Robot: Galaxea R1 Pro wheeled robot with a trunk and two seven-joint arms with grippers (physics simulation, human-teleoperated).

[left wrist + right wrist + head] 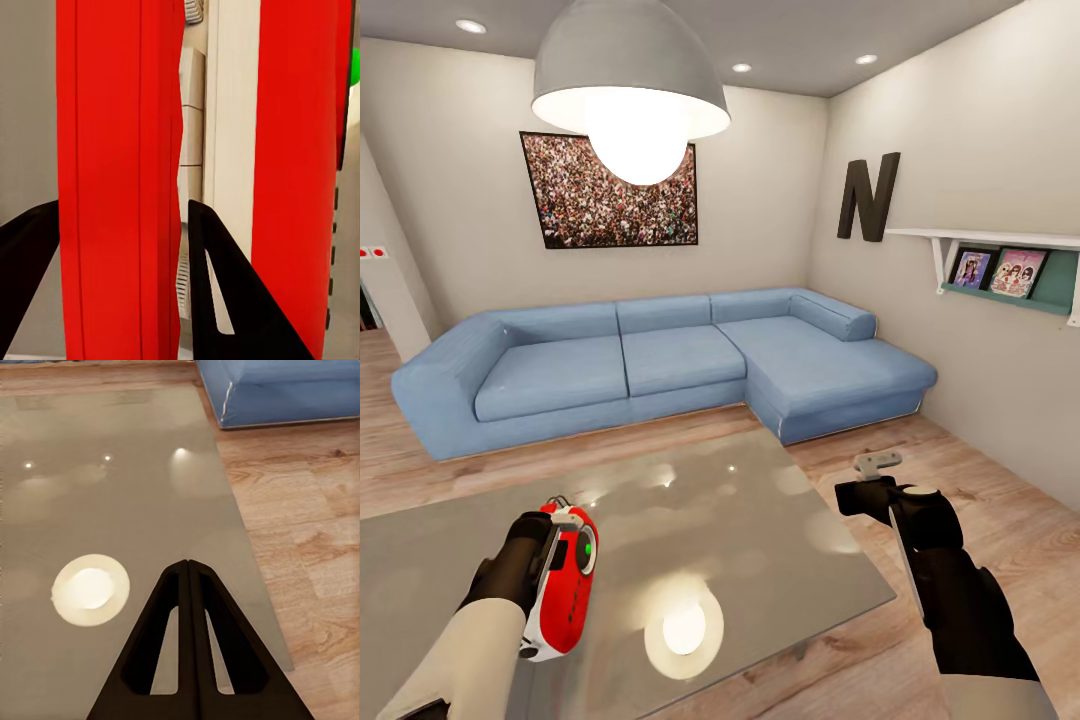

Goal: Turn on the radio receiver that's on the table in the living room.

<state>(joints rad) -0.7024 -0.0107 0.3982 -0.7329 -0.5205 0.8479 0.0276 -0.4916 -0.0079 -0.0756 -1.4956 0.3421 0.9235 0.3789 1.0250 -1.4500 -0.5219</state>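
Head view looks across a low rectangular table with a glossy grey tabletop (740, 520) toward a blue L-shaped fabric sofa (660, 365) along the far wall, with light wood plank floor (1000, 520) between them and to the right. A white dome pendant lamp (630, 95) hangs above, mirrored as a bright round patch near the tabletop's near edge. A framed crowd picture (610, 190) and a black letter N (868, 196) hang on the beige walls; a white wall shelf (1010, 262) at the right carries two small pictures.

The tabletop's middle and right part lie bare, and its right edge gives straight onto open floor.

The small red portable radio with white sides and a thin wire handle (563, 578) is held up above the near left of the tabletop, its round dial turned to the right. The left gripper (540, 560) clamps it: in the left wrist view the black fingers (225, 300) straddle one red panel of the radio (120, 180).

The right gripper (880, 462) hovers over the tabletop's right edge; its fingers (169, 660) are pressed together, holding nothing.
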